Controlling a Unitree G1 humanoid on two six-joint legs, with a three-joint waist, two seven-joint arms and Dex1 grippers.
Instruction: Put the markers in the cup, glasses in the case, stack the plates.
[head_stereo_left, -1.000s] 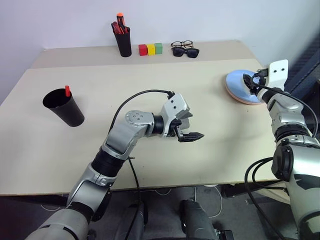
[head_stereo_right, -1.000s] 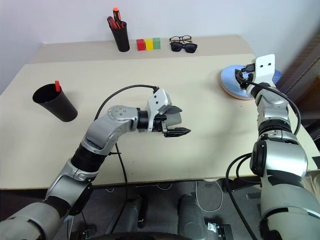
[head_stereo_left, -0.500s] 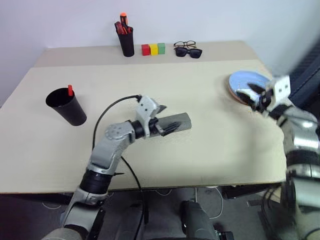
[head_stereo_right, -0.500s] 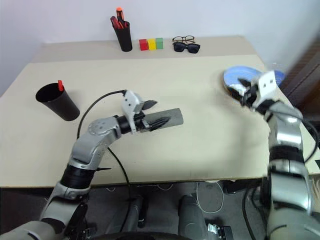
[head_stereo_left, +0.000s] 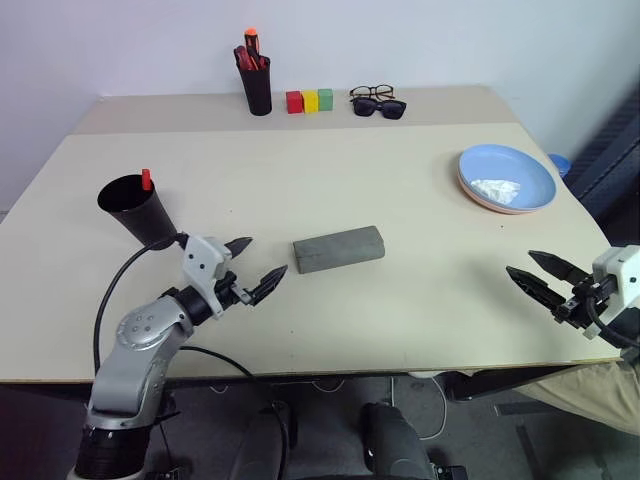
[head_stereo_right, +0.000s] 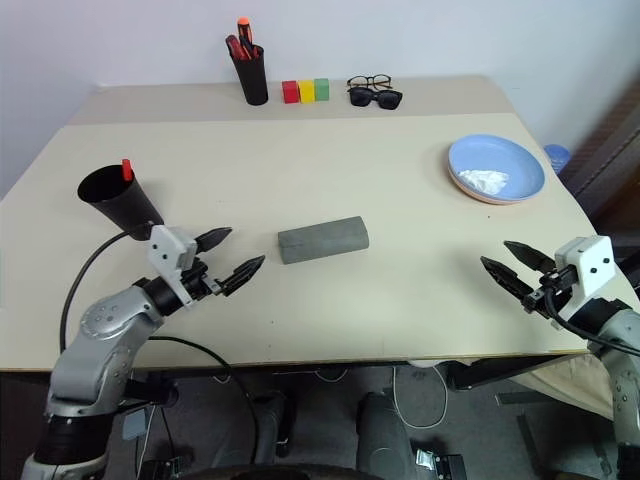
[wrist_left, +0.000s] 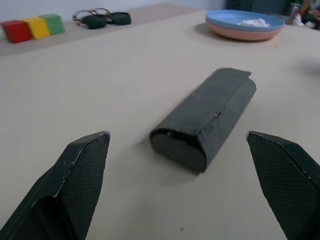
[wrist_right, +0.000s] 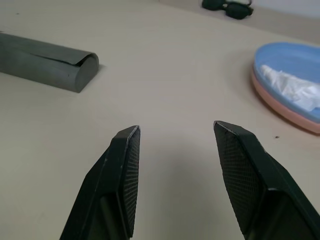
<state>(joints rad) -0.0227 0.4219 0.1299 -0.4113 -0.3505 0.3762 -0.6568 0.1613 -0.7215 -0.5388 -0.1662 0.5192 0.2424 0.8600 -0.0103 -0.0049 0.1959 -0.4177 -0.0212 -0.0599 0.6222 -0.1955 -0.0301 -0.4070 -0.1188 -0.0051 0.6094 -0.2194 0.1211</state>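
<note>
Both my pincers (head_stereo_left: 251, 270) (head_stereo_right: 517, 266) spread, holding nothing; grey fabric-look hard case (head_stereo_left: 339, 248) shut, blue plate (head_stereo_left: 506, 178) sits on pink; I'd pull arms clear without nudging them.

We see a beige table (head_stereo_left: 420, 290) holding a grey case (head_stereo_left: 339, 248), a blue plate (head_stereo_left: 506, 174) on a pink plate (wrist_left: 235, 34) with something white (head_stereo_left: 494, 187) in it, and a black cup (head_stereo_left: 137, 207) showing a red marker cap (head_stereo_left: 146, 179). At the back are red (head_stereo_left: 294, 101), yellow (head_stereo_left: 310, 100) and green (head_stereo_left: 325, 99) blocks, a black pot (head_stereo_left: 259, 92) and black-framed glasses (head_stereo_left: 368, 92).
</note>
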